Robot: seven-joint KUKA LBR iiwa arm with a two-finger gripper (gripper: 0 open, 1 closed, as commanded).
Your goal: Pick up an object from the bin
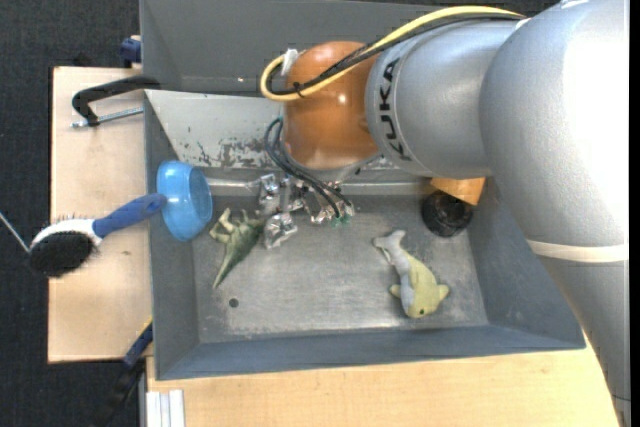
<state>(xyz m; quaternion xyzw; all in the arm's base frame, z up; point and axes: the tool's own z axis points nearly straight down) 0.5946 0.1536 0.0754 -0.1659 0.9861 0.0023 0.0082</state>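
The claw (292,210) hangs low in the grey bin (320,300), near the back wall and left of the middle. It sits right at the upper end of a green toy dinosaur (236,243). Its metal parts are tangled with cables in this view, so I cannot tell how far open it is or whether it has hold of anything. The dinosaur lies flat on the floor of the bin, its thin tail pointing towards the front left corner. It looks like a small, light, stiff plastic figure, probably smooth enough to slip. The thicker body would likely give a surer hold than the tail or the neck. By count there is one green dinosaur, one grey and yellow toy fish (412,283) lying well apart towards the front right, one blue cup (185,200) against the left wall, and one black round thing (445,213) partly under the arm.
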